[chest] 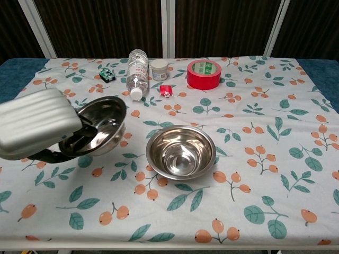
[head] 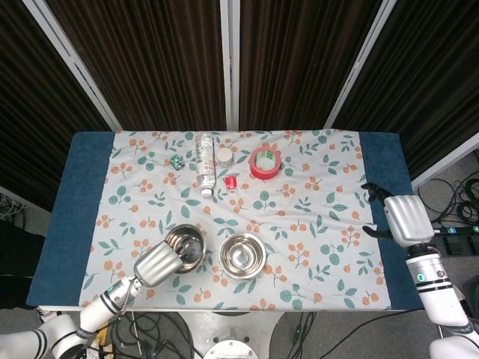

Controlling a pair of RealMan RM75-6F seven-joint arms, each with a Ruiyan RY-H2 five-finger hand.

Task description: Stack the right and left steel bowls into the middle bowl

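Slippage worries me: my left hand [chest: 37, 129] pinches the tilted left bowl [chest: 98, 127] by its rim at nine o'clock of the middle bowl [chest: 180, 152], while my right hand [head: 404, 217] hangs spread and empty.

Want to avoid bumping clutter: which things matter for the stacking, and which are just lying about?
Job: left bowl, held tilted in the left hand; middle bowl.
Lying about: bottle, jar, red tape, small green item, small red item.
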